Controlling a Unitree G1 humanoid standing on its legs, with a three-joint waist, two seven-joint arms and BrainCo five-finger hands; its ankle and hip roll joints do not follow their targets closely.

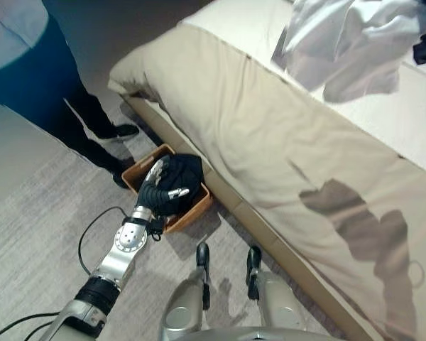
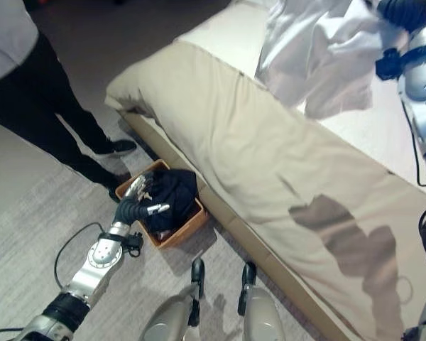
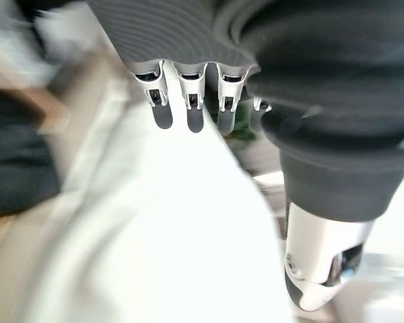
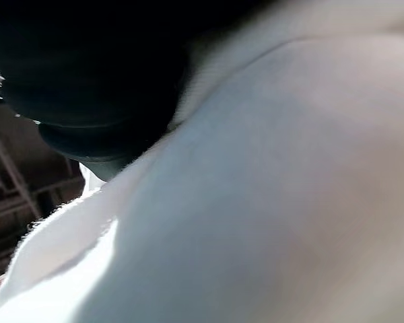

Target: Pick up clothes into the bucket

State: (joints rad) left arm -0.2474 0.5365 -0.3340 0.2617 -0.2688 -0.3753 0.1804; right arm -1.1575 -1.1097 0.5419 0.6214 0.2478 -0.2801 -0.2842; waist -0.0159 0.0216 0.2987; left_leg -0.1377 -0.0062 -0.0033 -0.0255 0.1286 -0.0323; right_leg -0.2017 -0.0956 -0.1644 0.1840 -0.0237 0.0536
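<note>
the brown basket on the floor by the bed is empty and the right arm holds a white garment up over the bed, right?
Not quite: the basket is not empty. The right eye view shows a black garment already piled in it, with the left hand over it. The rest stands: the white garment hangs over the bed.

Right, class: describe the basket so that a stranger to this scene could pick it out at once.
Find the big bed under its beige cover. On the floor against its near edge sits a small brown basket, with dark clothing heaped inside. The robot's left hand reaches over it; nothing else on the floor is a container.
</note>
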